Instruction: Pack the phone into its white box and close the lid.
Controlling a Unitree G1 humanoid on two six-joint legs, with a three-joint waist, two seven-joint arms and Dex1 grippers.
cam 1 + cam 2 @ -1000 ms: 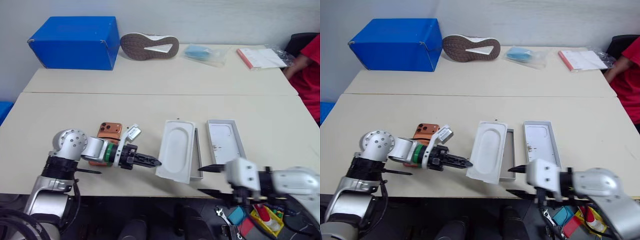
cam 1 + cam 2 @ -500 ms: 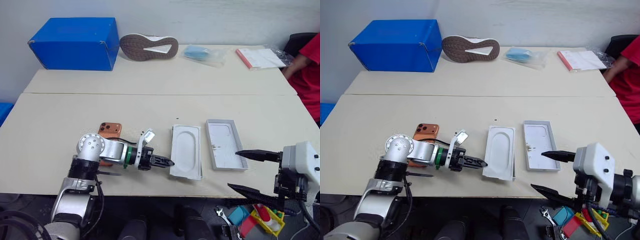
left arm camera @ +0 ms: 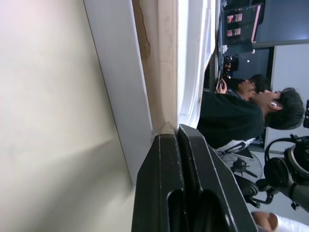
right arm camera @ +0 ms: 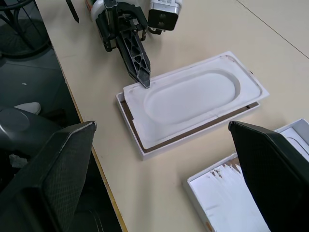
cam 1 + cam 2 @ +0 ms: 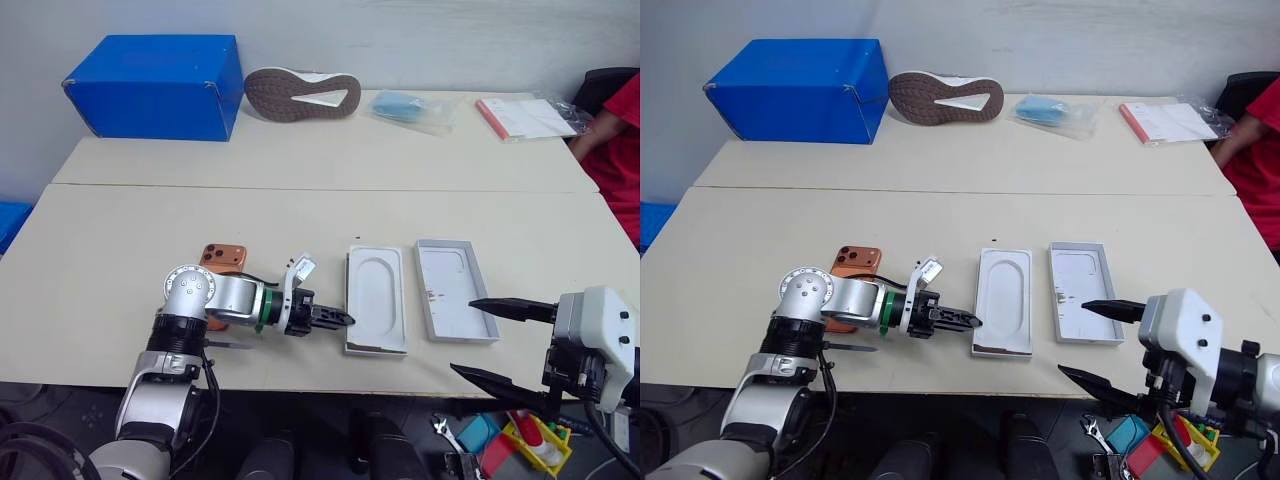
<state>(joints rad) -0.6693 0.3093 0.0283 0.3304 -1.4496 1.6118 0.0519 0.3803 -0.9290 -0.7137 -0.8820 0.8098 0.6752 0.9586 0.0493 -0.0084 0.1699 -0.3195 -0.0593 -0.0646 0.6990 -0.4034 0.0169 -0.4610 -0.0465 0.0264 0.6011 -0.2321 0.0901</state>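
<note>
From the head camera, the clenched left hand point(image 5: 340, 320) touches a white moulded insert point(image 5: 375, 298) over the white box point(image 4: 145, 150); the glossy orange phone point(image 5: 220, 262) lies behind it. Wrist camera: the released right hand point(image 4: 159, 159) hovers above, the lid point(image 5: 455, 303) nearby.

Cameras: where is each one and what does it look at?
Both eyes: on the head, facing down at the table; left pincer and right pincer show.
Left wrist: along its shut pincer, at the white box side-on.
Right wrist: between its open fingers, at the insert.
Shared: eyes and right wrist both show left pincer at insert's corner.
</note>
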